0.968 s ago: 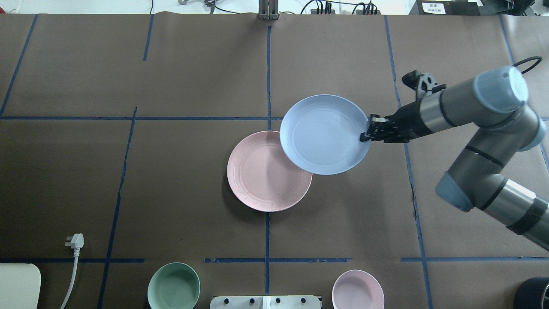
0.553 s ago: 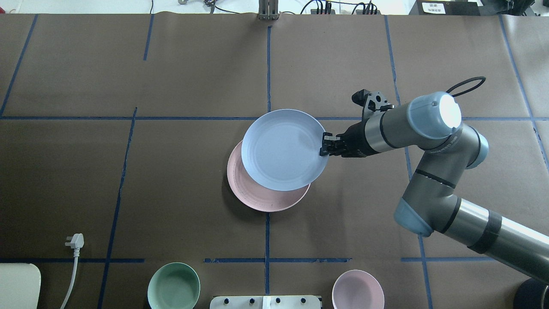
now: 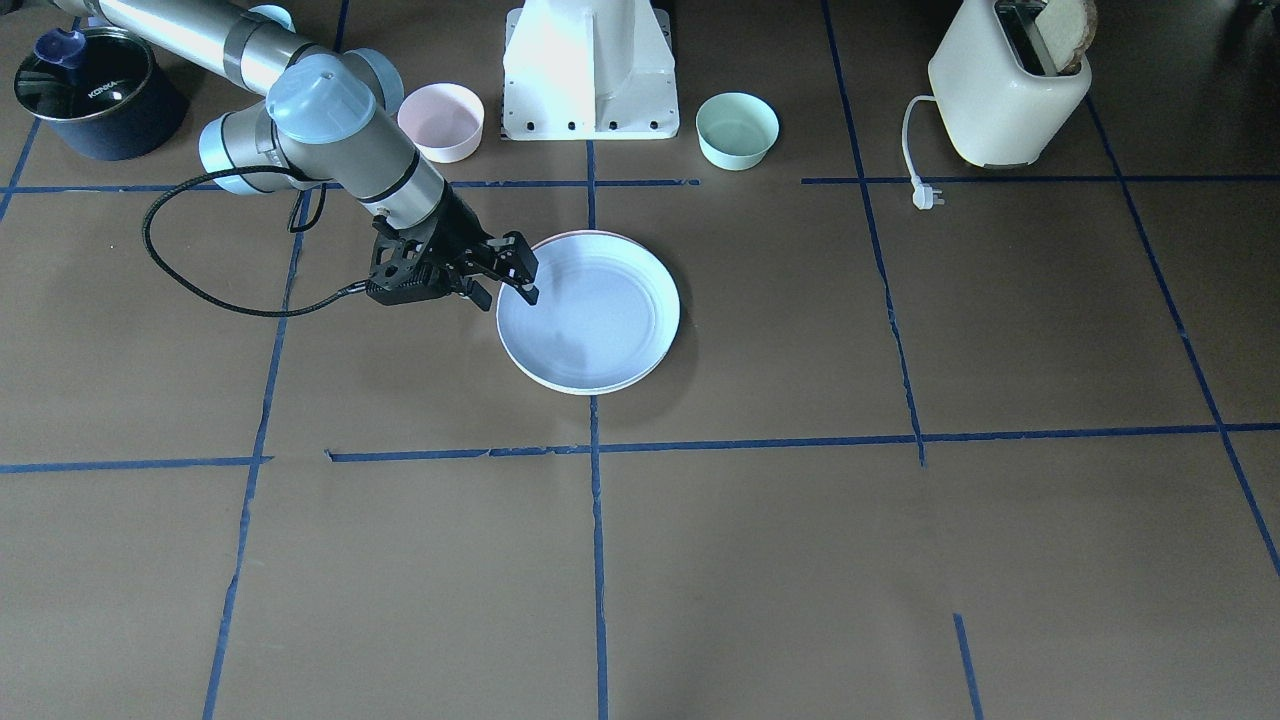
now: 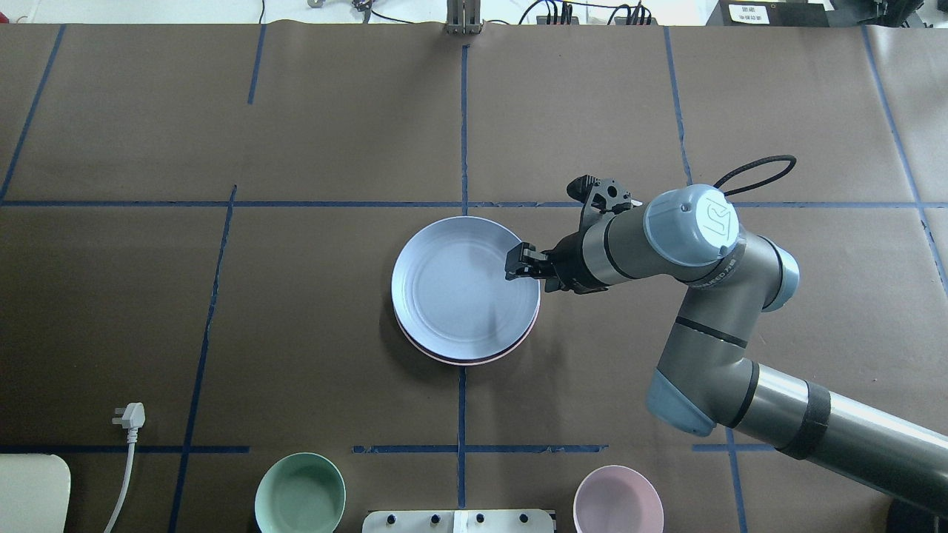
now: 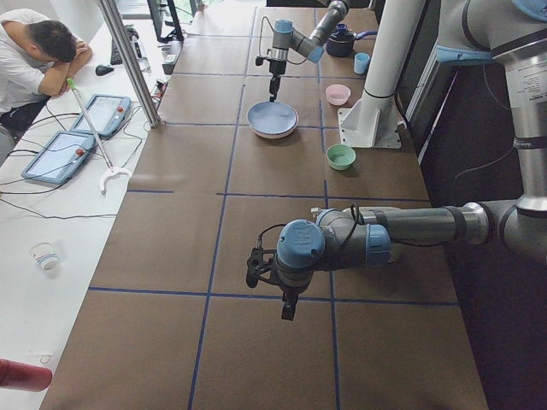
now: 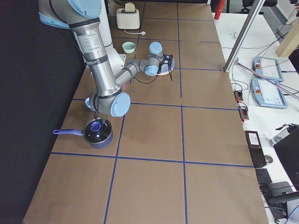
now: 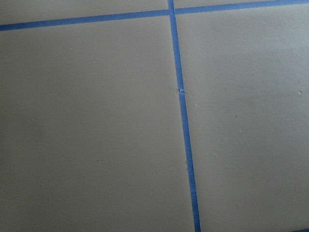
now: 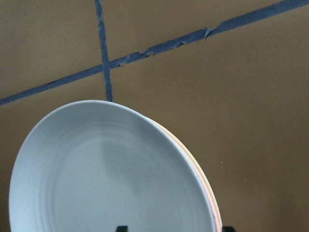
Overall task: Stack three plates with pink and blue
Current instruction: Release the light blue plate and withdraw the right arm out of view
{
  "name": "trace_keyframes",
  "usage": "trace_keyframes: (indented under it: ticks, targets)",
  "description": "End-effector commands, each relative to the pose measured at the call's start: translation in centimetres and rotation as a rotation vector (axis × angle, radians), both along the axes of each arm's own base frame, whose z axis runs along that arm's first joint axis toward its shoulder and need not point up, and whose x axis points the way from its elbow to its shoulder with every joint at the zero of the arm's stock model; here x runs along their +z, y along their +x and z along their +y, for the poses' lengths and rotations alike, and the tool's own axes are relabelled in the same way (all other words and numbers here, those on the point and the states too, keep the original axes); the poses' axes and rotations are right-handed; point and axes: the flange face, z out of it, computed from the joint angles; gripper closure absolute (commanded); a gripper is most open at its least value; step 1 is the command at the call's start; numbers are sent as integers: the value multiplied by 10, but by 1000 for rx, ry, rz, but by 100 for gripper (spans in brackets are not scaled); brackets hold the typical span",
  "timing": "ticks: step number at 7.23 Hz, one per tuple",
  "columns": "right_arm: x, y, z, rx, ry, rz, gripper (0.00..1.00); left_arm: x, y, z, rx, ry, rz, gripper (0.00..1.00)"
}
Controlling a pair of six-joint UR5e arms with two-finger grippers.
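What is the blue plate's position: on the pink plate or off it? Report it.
On it. The blue plate lies flat over the pink plate, whose rim shows only as a thin crescent.

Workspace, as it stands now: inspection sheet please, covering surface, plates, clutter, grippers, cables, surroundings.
Surface: brown table with blue tape grid.
Job's things: blue plate lies on pink plate, nearly centred; cream plate not clearly seen.
Clutter: green bowl, pink bowl, toaster, saucepan, all near the robot's side.
Grippers: right gripper open at the blue plate's rim; left gripper over bare table, state unclear.
Cables: toaster plug loose on table; black cable loops off the right arm.
Surroundings: person seated at side desk.
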Motion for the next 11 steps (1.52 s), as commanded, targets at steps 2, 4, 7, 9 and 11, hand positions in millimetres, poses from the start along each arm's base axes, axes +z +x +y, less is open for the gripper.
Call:
trace_keyframes:
  ticks: [2, 4, 7, 9, 11]
  targets:
    - [19, 62, -56, -29, -9, 130, 0, -2, -1, -4, -1, 5, -6, 0]
    - [55, 124, -101, -107, 53, 280, 0, -14, -2, -20, -23, -2, -12, 0]
    - [201, 309, -93, -269, 229, 371, 0, -16, 23, -31, 17, -34, -36, 0]
    - [281, 444, -37, -286, 289, 361, 0, -20, 44, -43, 65, -28, -88, 0]
    - [345, 515, 20, -282, 278, 393, 0, -23, 44, -50, 67, -18, -84, 0]
